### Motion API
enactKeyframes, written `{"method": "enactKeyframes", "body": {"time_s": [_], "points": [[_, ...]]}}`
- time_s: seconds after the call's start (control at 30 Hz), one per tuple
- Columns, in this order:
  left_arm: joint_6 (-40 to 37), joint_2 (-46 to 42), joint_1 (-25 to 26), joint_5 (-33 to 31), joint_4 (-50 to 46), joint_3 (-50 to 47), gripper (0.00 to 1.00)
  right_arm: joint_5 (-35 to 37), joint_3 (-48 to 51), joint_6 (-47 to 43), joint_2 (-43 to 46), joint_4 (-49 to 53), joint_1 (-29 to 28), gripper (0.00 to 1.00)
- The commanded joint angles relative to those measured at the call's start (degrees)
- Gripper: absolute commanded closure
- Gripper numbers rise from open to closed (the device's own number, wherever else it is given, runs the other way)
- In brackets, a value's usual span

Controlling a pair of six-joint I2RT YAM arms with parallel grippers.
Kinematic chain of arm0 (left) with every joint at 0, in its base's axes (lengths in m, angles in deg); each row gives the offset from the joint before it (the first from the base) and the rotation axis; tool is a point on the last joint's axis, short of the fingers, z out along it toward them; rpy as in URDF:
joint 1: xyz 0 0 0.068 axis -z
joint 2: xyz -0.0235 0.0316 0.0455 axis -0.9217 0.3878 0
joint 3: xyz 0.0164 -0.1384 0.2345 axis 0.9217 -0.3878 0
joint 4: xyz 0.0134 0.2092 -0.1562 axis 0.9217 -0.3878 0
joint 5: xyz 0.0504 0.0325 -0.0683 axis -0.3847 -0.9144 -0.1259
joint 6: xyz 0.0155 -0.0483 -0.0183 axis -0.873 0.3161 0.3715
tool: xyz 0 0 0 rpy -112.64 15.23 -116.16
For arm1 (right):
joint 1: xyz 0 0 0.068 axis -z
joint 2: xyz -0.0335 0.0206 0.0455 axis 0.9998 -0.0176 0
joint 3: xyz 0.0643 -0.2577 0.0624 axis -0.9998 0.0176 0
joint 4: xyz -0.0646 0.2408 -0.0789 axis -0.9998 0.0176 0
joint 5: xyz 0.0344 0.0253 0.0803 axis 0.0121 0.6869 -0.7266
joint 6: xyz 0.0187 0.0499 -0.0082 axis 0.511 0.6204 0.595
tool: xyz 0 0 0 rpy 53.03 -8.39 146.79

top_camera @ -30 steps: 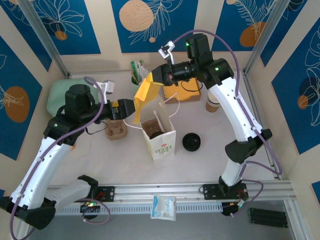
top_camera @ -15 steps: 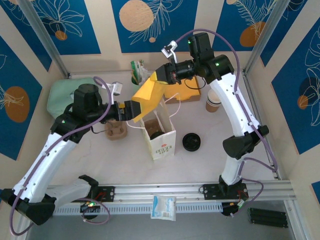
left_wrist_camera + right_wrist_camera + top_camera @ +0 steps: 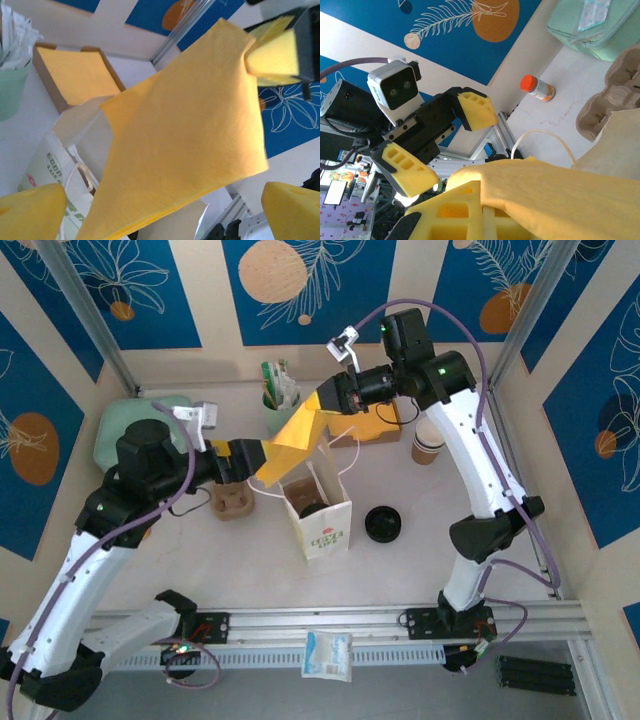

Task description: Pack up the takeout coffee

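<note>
Right pincer: mine; clamped together on the top corner of the yellow napkin; raised above the far middle of the worktop
Left pincer: mine; jaws wide apart; the napkin's low end hangs between my foam fingers; I cannot tell whether it touches them
Napkin: stretched on a slant from my right pincer down to my left; it hangs over the open mouth of the paper bag
Paper bag: upright at the middle of the worktop; white handles up; something dark and round inside
Cup carrier: brown pulp; just left of the bag, below my left pincer
Black lid: flat on the worktop; right of the bag, apart from it
Napkin box: cardboard; by the far edge, under my right arm
Takeout coffee: nested paper cups, white above and brown below; upright near the far right corner, just right of the box; well apart from the bag and from both pincers
</note>
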Motion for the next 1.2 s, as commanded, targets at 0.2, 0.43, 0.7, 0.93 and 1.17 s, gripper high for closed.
{"method": "enactKeyframes", "body": {"time_s": [0.2,0.43,0.7,0.93,1.17], "points": [[3.09,3.49,0.36,8.85,5.90,-1.28,0.01,-3.56,5.04,-2.15,4.63,-0.38,2.97,1.00],[4.32,5.68,2.05,13.01,9.23,-2.57,0.01,-3.66,6.75,-2.08,5.03,-1.04,3.51,1.00],[4.78,7.76,6.65,16.65,11.92,-3.69,0.01,-3.69,6.55,-1.58,4.80,-1.49,3.72,1.00],[4.29,7.55,9.59,18.79,14.15,-3.76,0.01,-3.71,4.98,-1.66,4.40,-0.61,3.76,1.00],[3.35,5.89,9.75,17.47,13.55,-3.62,0.01,-3.15,5.09,-2.30,4.48,0.04,3.69,1.00]]}}
